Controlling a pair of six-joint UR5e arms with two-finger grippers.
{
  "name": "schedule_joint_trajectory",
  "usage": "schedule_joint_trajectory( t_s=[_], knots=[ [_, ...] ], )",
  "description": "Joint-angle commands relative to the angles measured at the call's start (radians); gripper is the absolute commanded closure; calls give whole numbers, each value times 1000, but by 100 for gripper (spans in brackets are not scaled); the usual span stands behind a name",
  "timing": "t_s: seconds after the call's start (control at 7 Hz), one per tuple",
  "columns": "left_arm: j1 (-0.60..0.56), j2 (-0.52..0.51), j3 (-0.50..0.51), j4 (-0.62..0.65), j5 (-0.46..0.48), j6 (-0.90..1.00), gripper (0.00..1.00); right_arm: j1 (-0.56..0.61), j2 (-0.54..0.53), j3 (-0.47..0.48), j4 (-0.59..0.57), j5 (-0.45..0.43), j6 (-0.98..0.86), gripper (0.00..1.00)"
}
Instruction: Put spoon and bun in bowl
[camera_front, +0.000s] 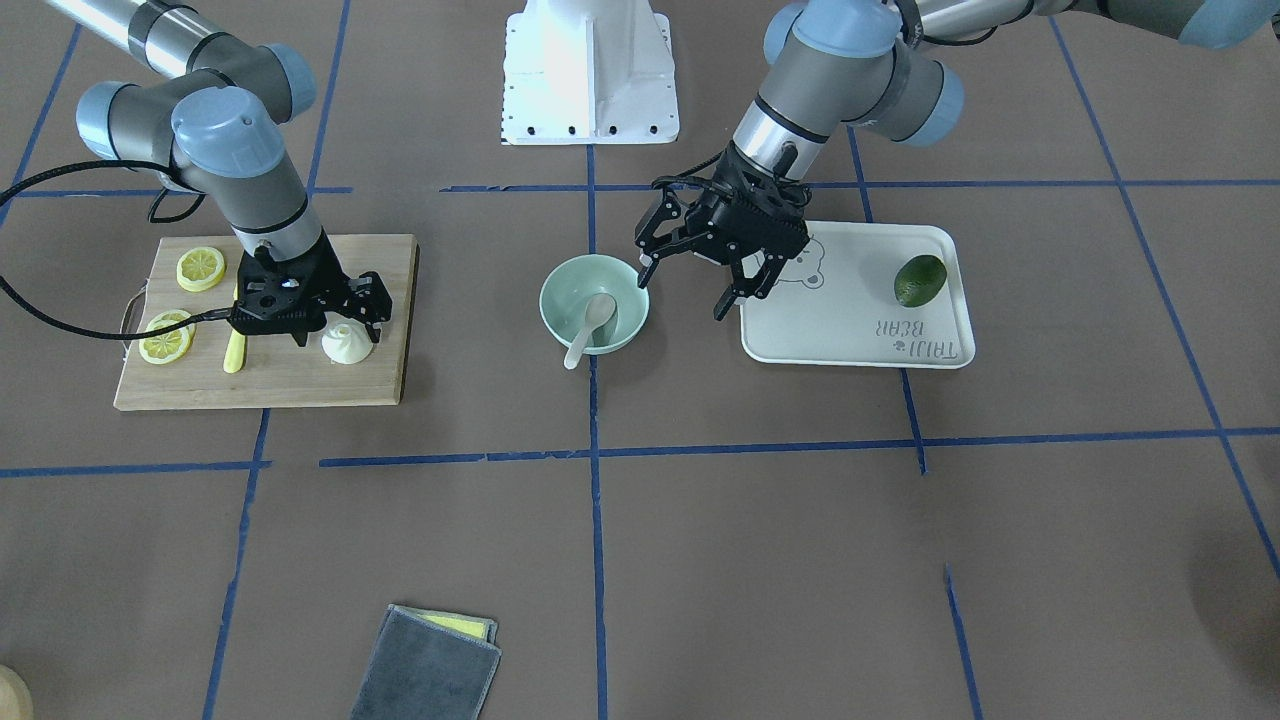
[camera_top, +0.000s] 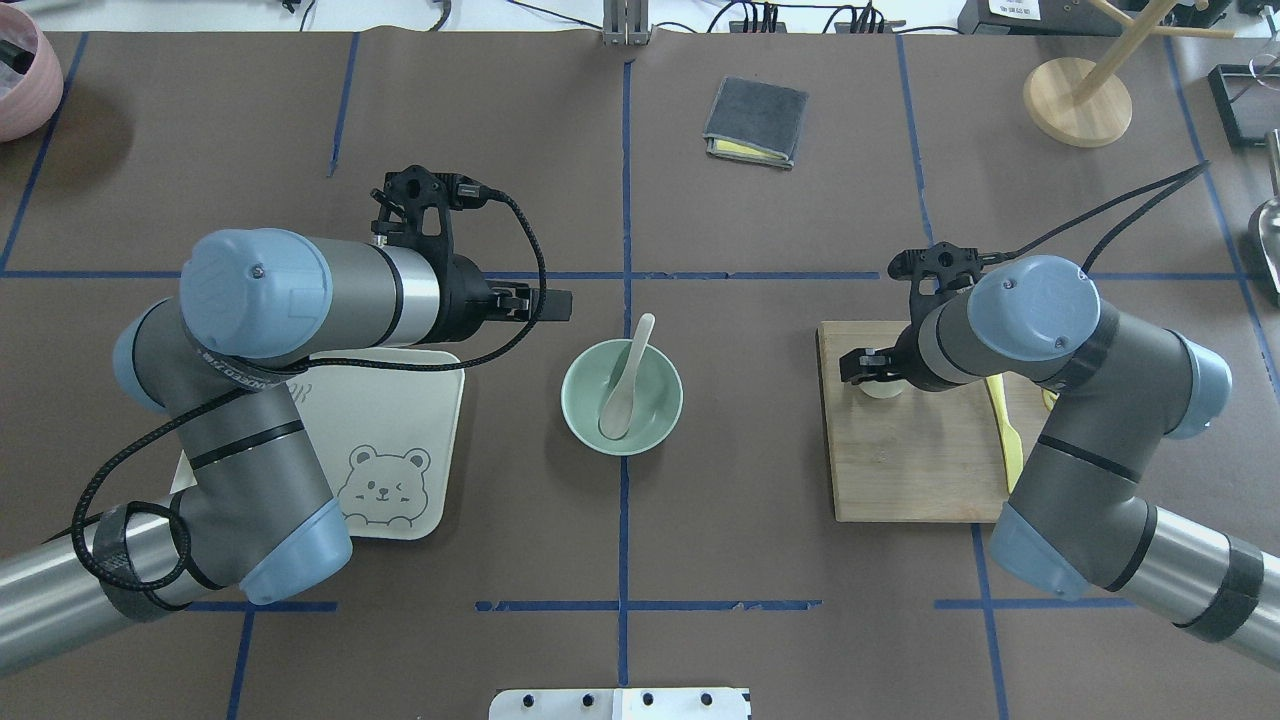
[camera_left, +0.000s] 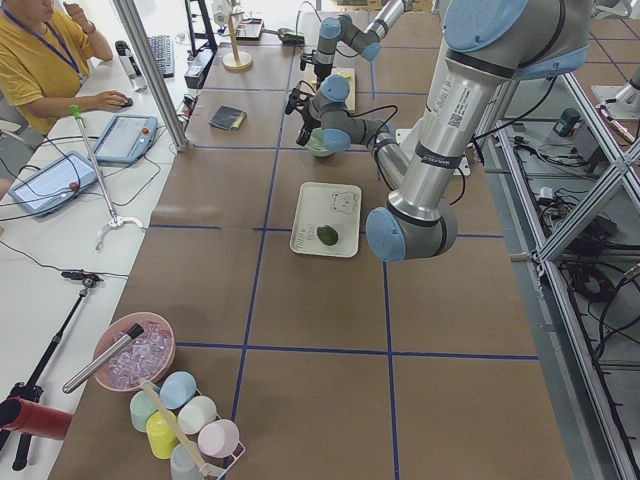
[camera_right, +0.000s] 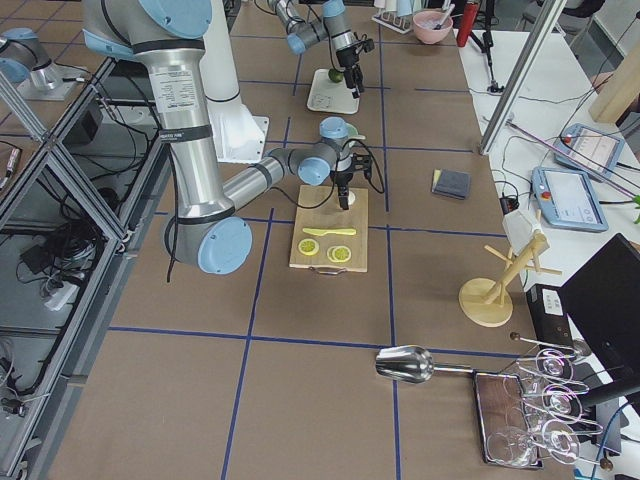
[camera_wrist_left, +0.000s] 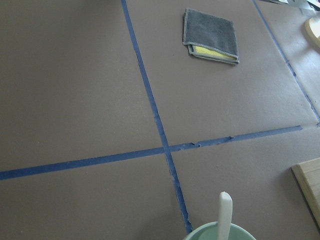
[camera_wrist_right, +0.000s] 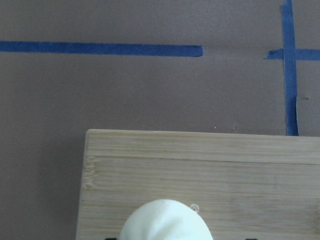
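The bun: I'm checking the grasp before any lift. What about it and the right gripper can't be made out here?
- Overhead exterior: the bun is mostly hidden under the right arm's wrist.
- Right wrist view: the bottom edge cuts off its lower part and the fingers.
- Front-facing view: the right gripper straddles it; contact is too small to judge.

bun (camera_wrist_right: 165, 220): we see only its top, cut by the lower edge of the right wrist view; overhead, a sliver shows under the right arm (camera_top: 1010, 320).
bowl (camera_wrist_left: 200, 232): only the far rim, at the bottom edge of the left wrist view.
spoon (camera_wrist_left: 225, 210): there, just the handle end.
yellow knife (camera_top: 1008, 440): partly covered by that arm overhead.
tray (camera_top: 400, 400): left side under the left arm (camera_top: 250, 450) overhead.
right gripper (camera_front: 338, 330): whether its pads touch the bun seems too fine for us to tell.
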Motion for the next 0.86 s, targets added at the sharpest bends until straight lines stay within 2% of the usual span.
schedule_joint_trajectory(
  t_s=[0.0,0.14,0.29,0.43,0.57,0.71],
  knots=[
    [0,2,0,0,0,0,3,1,19,-5,-2,1,1,69],
    [0,2,0,0,0,0,3,2,19,-5,-2,3,1,81],
    [0,2,0,-1,0,0,3,2,22,-2,-2,3,1,88],
    [-3,5,-15,0,0,1,3,7,42,15,-2,8,6,87],
    [-9,28,-55,0,0,7,3,4,58,80,-25,12,15,86],
    [-14,84,-105,0,-3,10,3,1,126,143,-123,20,53,83]
  ],
)
